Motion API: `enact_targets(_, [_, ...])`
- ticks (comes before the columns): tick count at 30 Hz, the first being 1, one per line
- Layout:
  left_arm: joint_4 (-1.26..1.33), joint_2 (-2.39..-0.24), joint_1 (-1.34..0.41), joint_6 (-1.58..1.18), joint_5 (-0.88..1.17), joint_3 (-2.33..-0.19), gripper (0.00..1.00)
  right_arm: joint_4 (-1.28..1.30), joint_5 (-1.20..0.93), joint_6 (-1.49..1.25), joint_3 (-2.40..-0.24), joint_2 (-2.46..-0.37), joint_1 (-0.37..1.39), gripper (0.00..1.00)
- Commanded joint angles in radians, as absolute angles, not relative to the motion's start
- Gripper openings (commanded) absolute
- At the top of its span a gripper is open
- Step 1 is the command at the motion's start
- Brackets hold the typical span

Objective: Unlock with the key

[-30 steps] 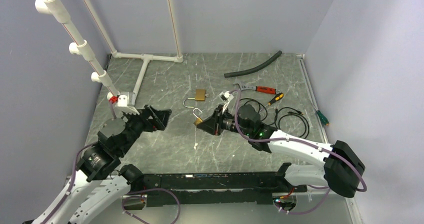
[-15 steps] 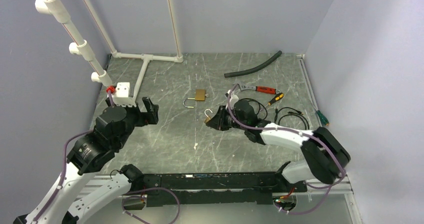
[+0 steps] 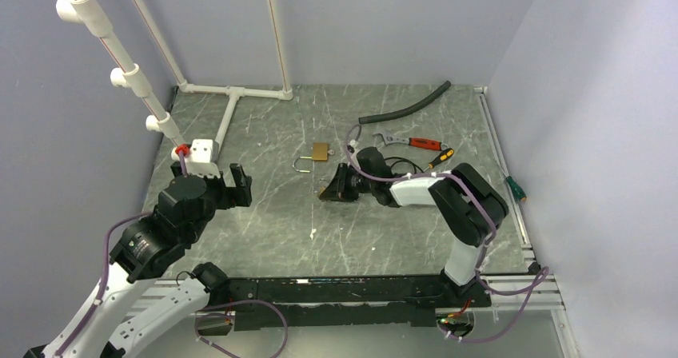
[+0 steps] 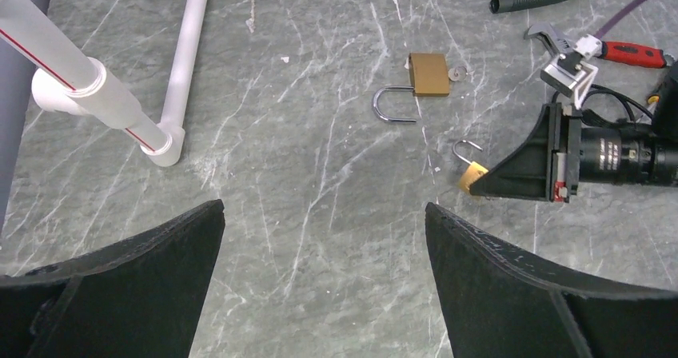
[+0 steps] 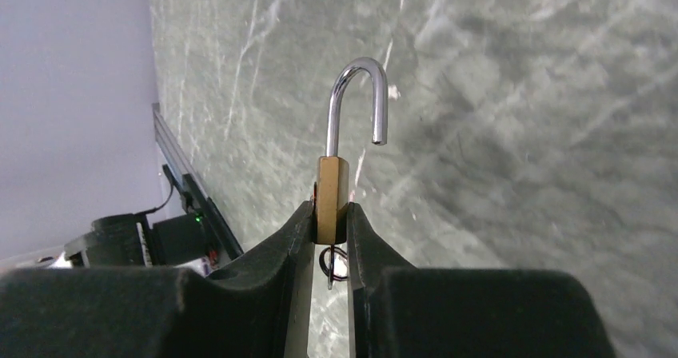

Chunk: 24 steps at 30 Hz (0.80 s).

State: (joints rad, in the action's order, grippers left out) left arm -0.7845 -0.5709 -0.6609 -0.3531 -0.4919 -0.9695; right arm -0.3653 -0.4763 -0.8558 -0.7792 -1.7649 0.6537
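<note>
brass shows twice on the grey-green marbled table (image 3: 264,126) between lilac walls (image 3: 360,22): we count two locks, both with shackles swung open, a loose padlock (image 3: 319,152) lying flat mid-table and a held padlock (image 5: 330,190) pinched by its body in the right gripper (image 3: 329,190), whose fingers stand narrowly apart around it. the key (image 5: 334,264) shows only as a small ring hanging just under that held body, between the fingers. the left gripper (image 3: 237,182) hovers spread wide, holding nothing.

Right elbow (image 3: 472,202) forward, left pincer (image 3: 237,184) wider
</note>
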Motion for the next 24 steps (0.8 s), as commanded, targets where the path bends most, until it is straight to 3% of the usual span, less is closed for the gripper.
enact_targets(1, [-0.77,-0.58,-0.658,-0.338,-0.512,-0.976,0.99,-0.425,-0.552,-0.912,-0.871,-1.837,0.631,0.0])
enact_targets(7, [-0.76,-0.577,-0.647,-0.332,-0.501,-0.971,0.99,-0.482,-0.608,-0.98,-0.902,-1.928,0.608,0.32])
enact_targets(18, [-0.744,-0.582,-0.629,-0.322,-0.476,-0.964,0.99,-0.453,-0.59,-0.966,-0.882,-1.908,0.597,0.47])
enact_targets(24, [-0.736,-0.599,-0.617,-0.321,-0.458,-0.96,0.99,-0.382,-0.561,-0.907,-0.841,-1.842,0.597,0.68])
